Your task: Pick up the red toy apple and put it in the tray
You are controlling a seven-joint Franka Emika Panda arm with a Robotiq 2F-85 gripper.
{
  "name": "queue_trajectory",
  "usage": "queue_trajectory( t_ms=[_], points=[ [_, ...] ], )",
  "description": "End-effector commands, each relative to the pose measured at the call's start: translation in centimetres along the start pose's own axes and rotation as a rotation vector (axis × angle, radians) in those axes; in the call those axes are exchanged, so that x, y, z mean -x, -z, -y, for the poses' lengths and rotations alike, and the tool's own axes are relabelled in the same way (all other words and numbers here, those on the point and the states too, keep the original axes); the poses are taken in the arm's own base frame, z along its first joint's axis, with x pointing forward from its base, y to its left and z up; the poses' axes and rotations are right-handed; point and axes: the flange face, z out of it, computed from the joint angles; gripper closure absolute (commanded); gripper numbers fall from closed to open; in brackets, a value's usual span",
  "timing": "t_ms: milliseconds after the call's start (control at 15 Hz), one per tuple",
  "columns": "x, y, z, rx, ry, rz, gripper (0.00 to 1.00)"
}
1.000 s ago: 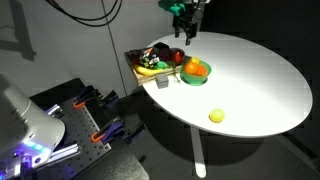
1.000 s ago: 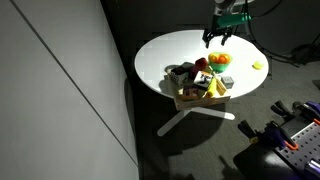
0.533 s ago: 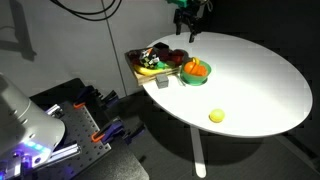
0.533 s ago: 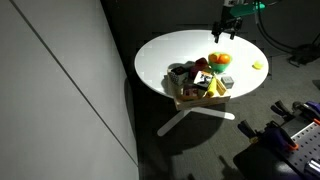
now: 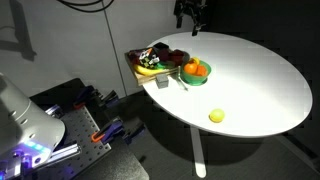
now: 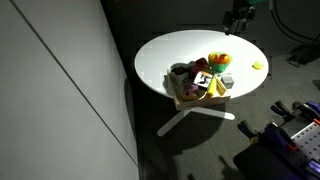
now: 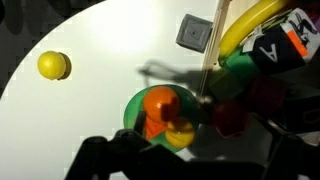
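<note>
The red toy apple (image 6: 202,65) lies in the tan tray (image 6: 186,101), among dark and colourful toy foods, at the table's edge. In the wrist view the red toy apple (image 7: 228,116) is a dark red ball in shadow, just past the tray's rim (image 7: 210,55). My gripper (image 5: 192,24) hangs high above the table, open and holding nothing. In an exterior view the gripper (image 6: 235,26) is well clear of the tray. Only its dark fingers (image 7: 100,160) show at the bottom of the wrist view.
A green bowl (image 5: 201,78) with an orange fruit (image 7: 160,102) stands right beside the tray. A small yellow ball (image 5: 215,116) lies alone on the white round table (image 5: 250,70). A grey square block (image 7: 195,32) sits near the tray. Clamps and equipment are on a stand beside the table.
The gripper has risen steadily away from the tray and bowl, staying open. Nothing on the table has moved.
</note>
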Motion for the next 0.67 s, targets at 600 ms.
queue_trajectory(
  t_ms=[600],
  points=[
    [4.4, 7.8, -3.1, -0.065, 0.013, -0.041, 0.0]
  ],
)
